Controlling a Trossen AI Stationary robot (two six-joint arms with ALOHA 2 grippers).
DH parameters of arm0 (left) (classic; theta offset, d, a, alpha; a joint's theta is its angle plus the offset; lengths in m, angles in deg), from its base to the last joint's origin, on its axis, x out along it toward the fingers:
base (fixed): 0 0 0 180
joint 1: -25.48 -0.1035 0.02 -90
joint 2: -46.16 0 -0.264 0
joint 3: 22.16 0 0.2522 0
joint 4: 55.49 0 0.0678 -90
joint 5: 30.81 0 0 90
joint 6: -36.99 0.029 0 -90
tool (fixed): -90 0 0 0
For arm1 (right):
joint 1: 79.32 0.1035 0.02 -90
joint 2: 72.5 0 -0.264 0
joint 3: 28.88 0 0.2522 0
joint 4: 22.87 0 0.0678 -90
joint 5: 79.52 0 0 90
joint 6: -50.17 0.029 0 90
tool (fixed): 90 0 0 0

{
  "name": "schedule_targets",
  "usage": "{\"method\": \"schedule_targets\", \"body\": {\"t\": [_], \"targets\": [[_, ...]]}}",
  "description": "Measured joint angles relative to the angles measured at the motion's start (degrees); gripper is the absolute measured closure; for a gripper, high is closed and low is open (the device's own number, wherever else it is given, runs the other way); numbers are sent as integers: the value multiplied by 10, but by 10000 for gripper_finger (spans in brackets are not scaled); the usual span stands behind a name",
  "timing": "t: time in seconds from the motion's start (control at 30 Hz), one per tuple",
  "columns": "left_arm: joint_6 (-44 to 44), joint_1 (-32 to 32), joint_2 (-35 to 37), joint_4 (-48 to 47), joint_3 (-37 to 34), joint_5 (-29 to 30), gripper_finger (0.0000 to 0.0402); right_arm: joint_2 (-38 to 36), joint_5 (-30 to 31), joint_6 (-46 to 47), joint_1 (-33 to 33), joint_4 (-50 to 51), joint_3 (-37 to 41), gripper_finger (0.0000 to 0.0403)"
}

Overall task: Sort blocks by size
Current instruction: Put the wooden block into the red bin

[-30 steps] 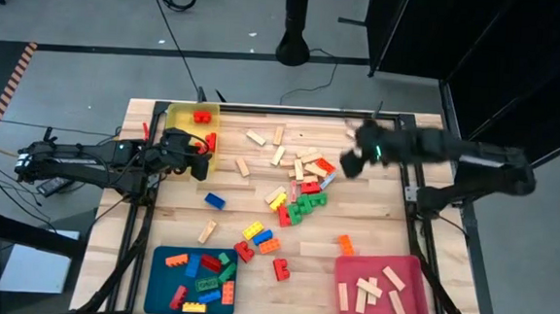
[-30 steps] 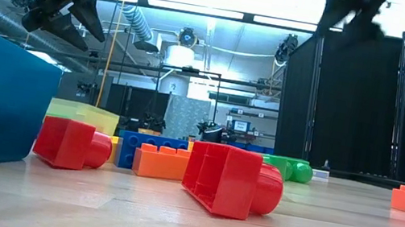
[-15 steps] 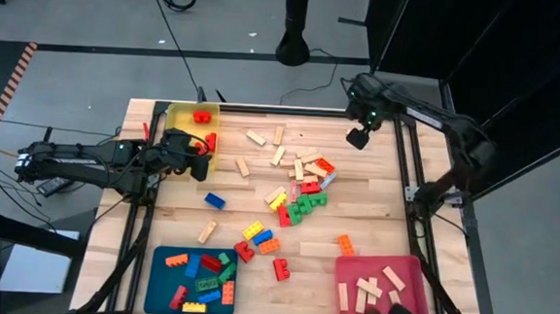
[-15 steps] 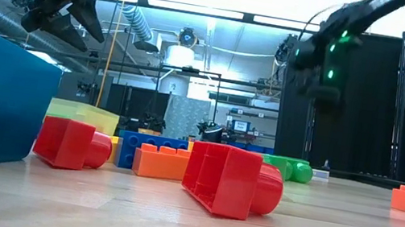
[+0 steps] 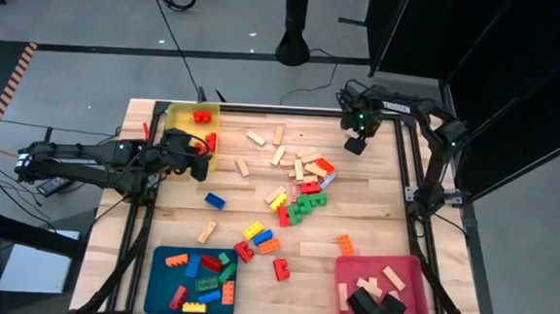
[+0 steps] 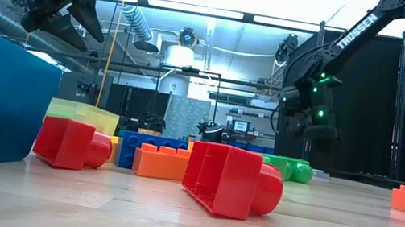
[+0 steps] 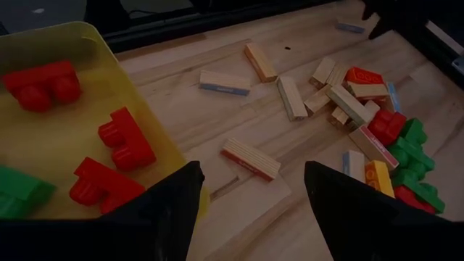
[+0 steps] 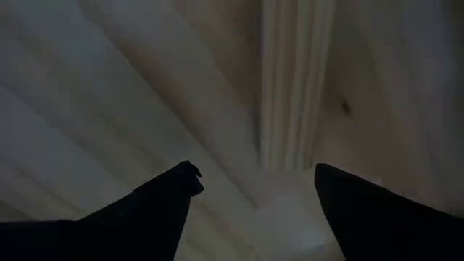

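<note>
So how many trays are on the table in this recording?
3: a yellow tray at the far left beside the left gripper, a blue tray at the near left, and a pink tray at the near right. A dark object partly covers the pink one.

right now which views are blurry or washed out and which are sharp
Right wrist view: smeared by motion, a wooden block on streaked table wood past the open right hand. Low view: ceiling lights blow out to white, the near red block is crisp, the far room soft. Left wrist view: sharp on the yellow tray and wooden bars, left hand in shadow. High view: even light.
</note>
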Motion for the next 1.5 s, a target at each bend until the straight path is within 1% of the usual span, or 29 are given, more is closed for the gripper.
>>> {"method": "schedule_targets", "body": {"t": [0.03,0.1,0.13,0.2,0.33,0.5,0.53,0.7,0.8,0.87,0.97,1.03,1.13,1.23,1.3,1.4,1.5], "targets": [[0,0,0,0,0,3,149,6,4,1,0,0,0,107],[0,0,0,0,0,8,149,17,32,4,1,0,-1,126],[0,0,0,0,0,12,149,21,45,4,2,2,-3,139],[0,0,0,0,0,16,149,25,52,4,2,8,-10,172],[0,0,0,0,0,18,149,35,51,4,2,31,-34,252],[0,0,0,0,0,18,149,40,34,-7,2,66,-63,374],[0,0,0,0,0,18,149,40,29,-7,4,75,-69,387],[1,0,0,0,0,18,149,40,12,-4,21,141,-120,388],[2,0,0,0,0,18,149,39,-7,-12,36,149,-161,395],[2,0,0,0,0,18,149,39,-8,-26,42,130,-187,387],[2,0,0,0,0,18,149,39,-9,-45,46,91,-210,344],[2,0,0,-1,0,16,149,39,-21,-54,41,70,-216,304],[2,0,0,-1,0,9,149,39,-38,-68,29,64,-216,231],[2,0,0,-1,0,2,149,39,-42,-57,17,63,-213,158],[2,0,0,-2,0,2,149,39,-42,-55,11,68,-207,118],[2,0,0,-2,0,1,149,39,-42,-55,7,61,-186,86],[2,0,0,-2,0,1,149,40,-42,-55,5,39,-154,78]]}}
